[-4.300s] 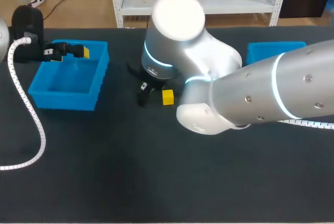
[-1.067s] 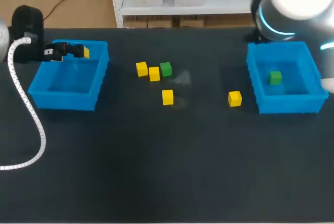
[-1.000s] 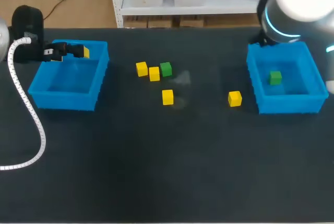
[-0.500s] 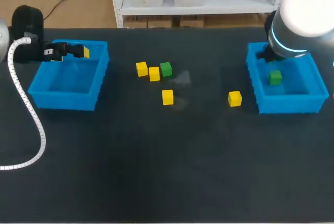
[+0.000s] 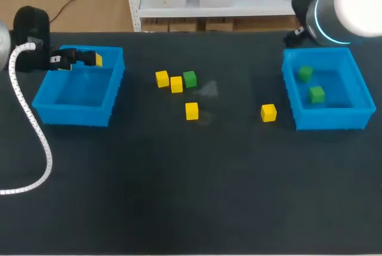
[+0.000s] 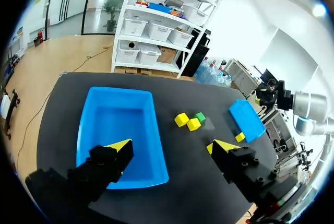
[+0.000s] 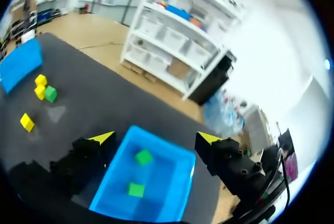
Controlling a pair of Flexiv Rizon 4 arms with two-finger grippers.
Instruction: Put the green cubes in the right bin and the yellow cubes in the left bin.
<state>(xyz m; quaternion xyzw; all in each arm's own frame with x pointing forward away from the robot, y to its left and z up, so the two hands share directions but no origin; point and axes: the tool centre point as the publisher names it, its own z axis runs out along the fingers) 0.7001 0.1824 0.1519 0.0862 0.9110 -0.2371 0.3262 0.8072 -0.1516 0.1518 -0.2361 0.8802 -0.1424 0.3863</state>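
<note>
Two green cubes (image 5: 305, 73) (image 5: 317, 94) lie in the right blue bin (image 5: 325, 120). In the right wrist view my right gripper (image 7: 155, 138) hangs open above that bin (image 7: 169, 179), with both green cubes (image 7: 143, 156) (image 7: 136, 189) below it. One green cube (image 5: 190, 79) sits mid-table beside two yellow cubes (image 5: 162, 78) (image 5: 176, 84). Further yellow cubes lie at the centre (image 5: 191, 111) and near the right bin (image 5: 268, 113). My left gripper (image 6: 171, 146) is open and empty over the far edge of the left bin (image 5: 74, 116), whose inside shows no cubes.
My right arm (image 5: 346, 5) bulks over the table's far right corner and hides its own fingers in the head view. A white cable (image 5: 36, 142) from the left arm trails across the table's left side.
My right gripper has opened and let go of a green cube, which now lies in the right bin beside the first one. The right arm has drawn back toward the far edge. The left arm stayed still.
</note>
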